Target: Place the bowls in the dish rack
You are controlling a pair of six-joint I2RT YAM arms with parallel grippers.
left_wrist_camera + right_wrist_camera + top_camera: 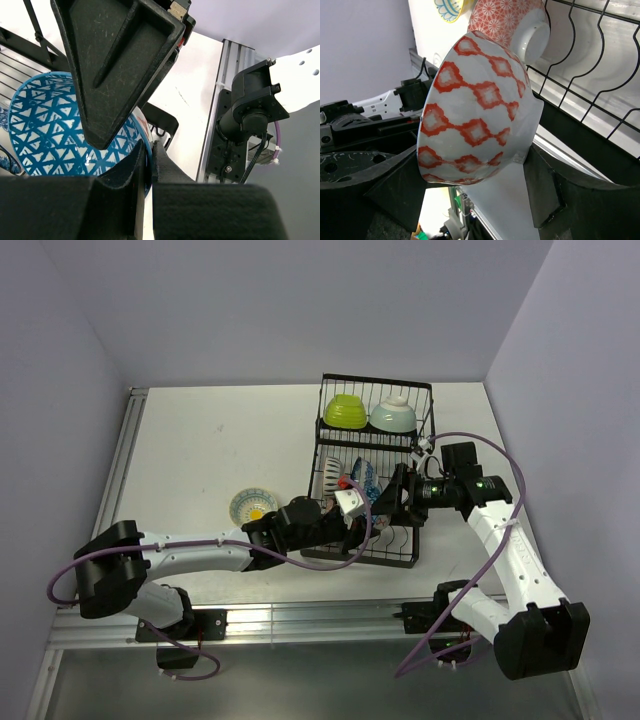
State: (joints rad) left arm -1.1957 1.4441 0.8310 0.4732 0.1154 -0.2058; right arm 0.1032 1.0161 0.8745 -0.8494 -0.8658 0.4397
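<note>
At 6 o'clock in the overhead view the two arms reach forward from their bases into the large black wire dish rack (400, 540), which stands on the white table (200, 440).

The left gripper (120, 149) comes in from 8 o'clock. Its jaws are pinched together on the rim of a round ceramic bowl with a blue-and-white triangle pattern (45, 125), held over the rack's near wires.

The right gripper (472, 160) enters from 4 o'clock. The same bowl, white with red diamond shapes (480, 95) outside, sits on edge between its fingers, and both press against it. Just behind that bowl is a red bowl with a white flower pattern and a white foot (505, 20), beside the curved slot wires.

Left of the rack, at about 9 o'clock and apart from it, a small bowl with a yellow-and-blue inside (253, 505) rests on the table.

Along the rack's left side stands a white bowl with dark stripes (330, 477).

At 12 o'clock the raised basket section holds two upturned bowls side by side. The lime green bowl (343, 411) is on the left and the pale mint bowl (393, 416) on the right.
</note>
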